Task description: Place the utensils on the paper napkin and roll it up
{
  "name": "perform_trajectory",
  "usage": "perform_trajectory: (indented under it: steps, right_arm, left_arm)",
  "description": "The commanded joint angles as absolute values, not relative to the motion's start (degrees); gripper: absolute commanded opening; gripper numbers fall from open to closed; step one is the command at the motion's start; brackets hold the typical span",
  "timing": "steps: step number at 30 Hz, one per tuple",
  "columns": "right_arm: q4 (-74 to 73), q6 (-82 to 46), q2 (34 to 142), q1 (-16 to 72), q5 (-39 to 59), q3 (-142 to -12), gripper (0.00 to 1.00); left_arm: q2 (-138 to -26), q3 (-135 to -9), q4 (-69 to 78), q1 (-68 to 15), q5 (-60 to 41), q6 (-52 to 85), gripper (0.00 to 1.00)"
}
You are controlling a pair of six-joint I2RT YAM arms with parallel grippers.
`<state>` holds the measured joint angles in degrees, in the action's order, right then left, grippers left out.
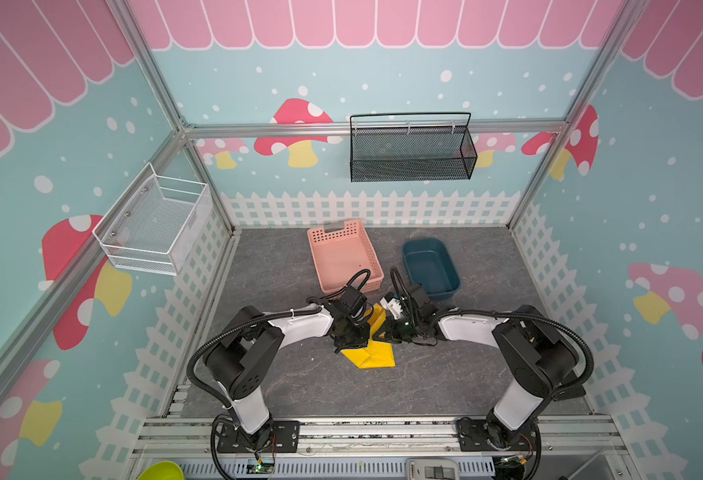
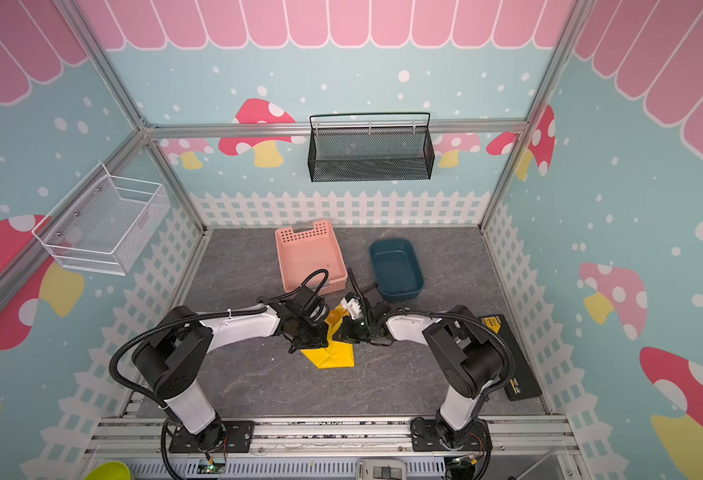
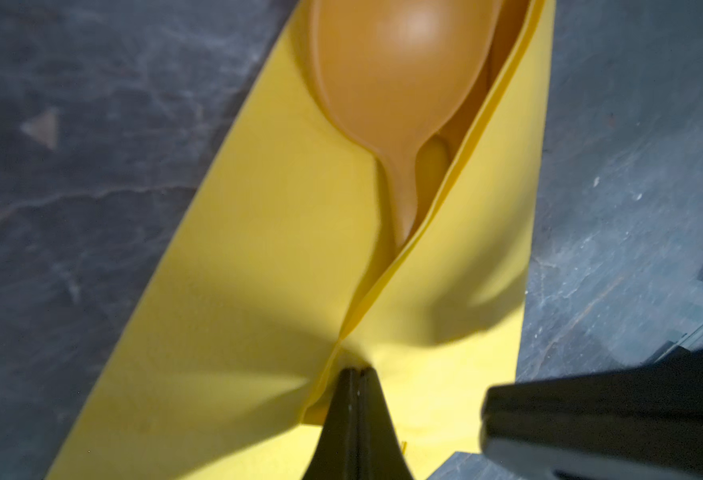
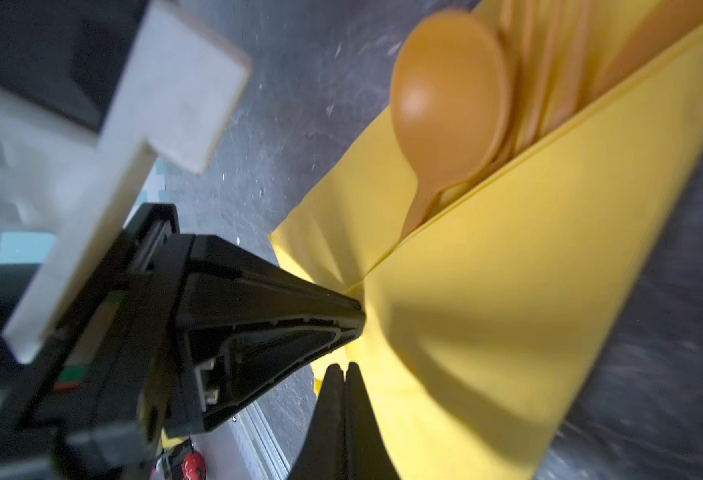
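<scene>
The yellow paper napkin (image 1: 372, 356) (image 2: 333, 356) lies mid-table between both arms, one flap folded over the utensils. The orange spoon (image 3: 399, 70) (image 4: 445, 95) sticks out of the fold bowl-first, and fork tines (image 4: 549, 83) show beside it. The rest of the utensils is hidden under the flap. My left gripper (image 3: 356, 370) (image 4: 360, 316) is shut, pinching the folded napkin (image 3: 237, 291) where its creases meet. My right gripper (image 4: 343, 365) (image 3: 491, 415) is shut with its tips above the napkin (image 4: 507, 291) edge close by; a grip on the paper does not show.
A pink perforated basket (image 1: 333, 232) and a dark blue tub (image 1: 451, 266) stand just behind the grippers. A black mesh basket (image 1: 412, 153) hangs on the rear wall, a white wire basket (image 1: 154, 224) on the left wall. A flat black device (image 2: 507, 357) lies at the right.
</scene>
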<state>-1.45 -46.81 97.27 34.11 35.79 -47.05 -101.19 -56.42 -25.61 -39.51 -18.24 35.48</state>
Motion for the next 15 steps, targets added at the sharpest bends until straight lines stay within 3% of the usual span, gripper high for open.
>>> perform_trajectory:
  steps: [1, 15]
  right_arm:
    - [0.35, -45.94, 94.32, 31.57, 33.65, -45.92, 0.02]
    - [3.46, -44.03, 89.76, 28.15, 35.79, -43.17, 0.01]
  left_arm:
    - [-105.05, -57.24, -27.09, -41.43, -14.68, 33.02, 0.00]
    - [-104.71, -59.14, -26.61, -45.31, -11.46, 32.53, 0.00]
